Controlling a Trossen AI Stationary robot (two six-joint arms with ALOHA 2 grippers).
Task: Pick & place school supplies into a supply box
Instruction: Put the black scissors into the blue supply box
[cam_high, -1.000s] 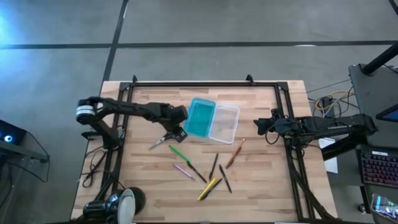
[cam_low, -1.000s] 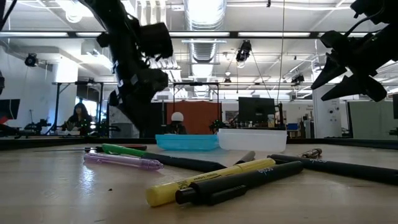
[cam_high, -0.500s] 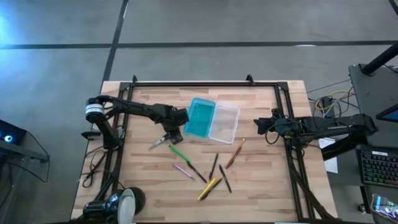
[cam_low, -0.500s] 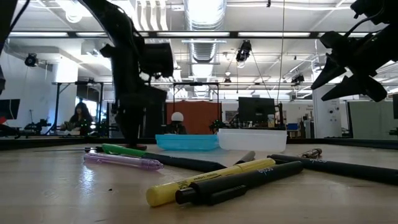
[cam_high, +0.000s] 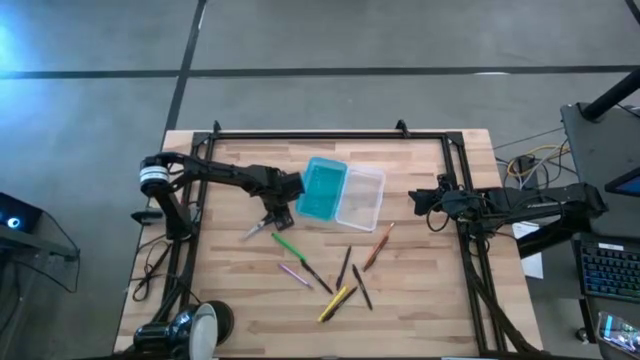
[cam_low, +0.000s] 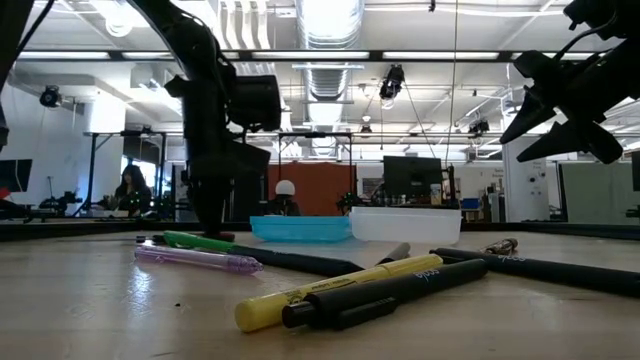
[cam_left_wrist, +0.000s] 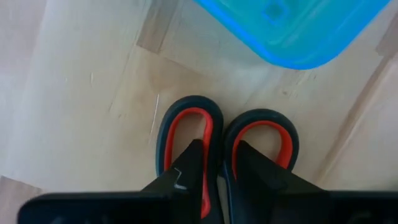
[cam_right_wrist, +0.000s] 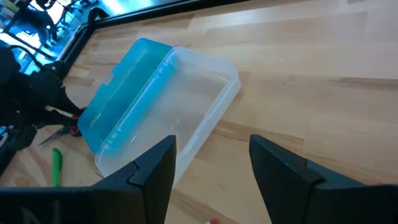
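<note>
The red-handled scissors (cam_high: 258, 227) lie flat on the wood just left of the supply box (cam_high: 340, 193). The box lies open, with its teal half (cam_high: 322, 188) on the left and its clear half (cam_high: 362, 197) on the right. My left gripper (cam_high: 276, 213) is down on the scissors' handle loops (cam_left_wrist: 225, 134). Green (cam_high: 285, 243), pink (cam_high: 294, 274), orange (cam_high: 378, 245), yellow (cam_high: 333, 302) and dark (cam_high: 361, 287) pens lie scattered nearer the near edge. My right gripper (cam_high: 418, 204) hangs open above the table's right side, clear of everything. My left gripper comes from above, pointing down, onto the scissors' handle end. One fingertip (cam_left_wrist: 194, 155) stands in each red-lined loop. The loops' adjoining inner sides (cam_left_wrist: 219, 163) are pinched between the fingers. The scissors lie flat on the table, blades (cam_high: 247, 233) pointing toward the left near side.
Black frame rails (cam_high: 300, 135) run along the table's far, left and right edges. A round dark and white object (cam_high: 205, 325) sits at the near left corner. Bare wood shows left of the pens and along the far side behind the box.
My left gripper has come down from above the table onto the scissors' handles, and it shifted slightly toward the left edge as it came. The scissors lie where they were. The right arm has kept still.
</note>
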